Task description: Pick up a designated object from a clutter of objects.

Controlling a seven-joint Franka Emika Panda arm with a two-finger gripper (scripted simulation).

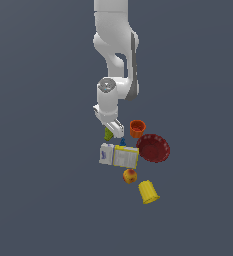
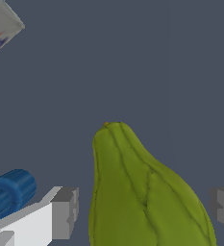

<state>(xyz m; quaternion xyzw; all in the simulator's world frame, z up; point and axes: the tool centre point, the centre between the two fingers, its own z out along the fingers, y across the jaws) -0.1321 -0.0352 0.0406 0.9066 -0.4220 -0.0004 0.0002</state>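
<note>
Your arm reaches straight down from the top of the exterior view, wrist bent, hand point(image 1: 111, 131) low over the desk point(image 1: 43, 170). Hand spread: in the wrist view the two fingers point(image 2: 65, 211) flank the green pear point(image 2: 142, 192) with gaps either side, not gripping. Pear sits at the hand, just above the white-yellow box point(image 1: 119, 155). Small blue piece point(image 2: 10, 194) lies close beside one finger. Orange cup point(image 1: 137, 128), dark red bowl point(image 1: 153, 148), apple point(image 1: 130, 175), yellow cup point(image 1: 149, 192) stand apart towards the exterior view's right.
</note>
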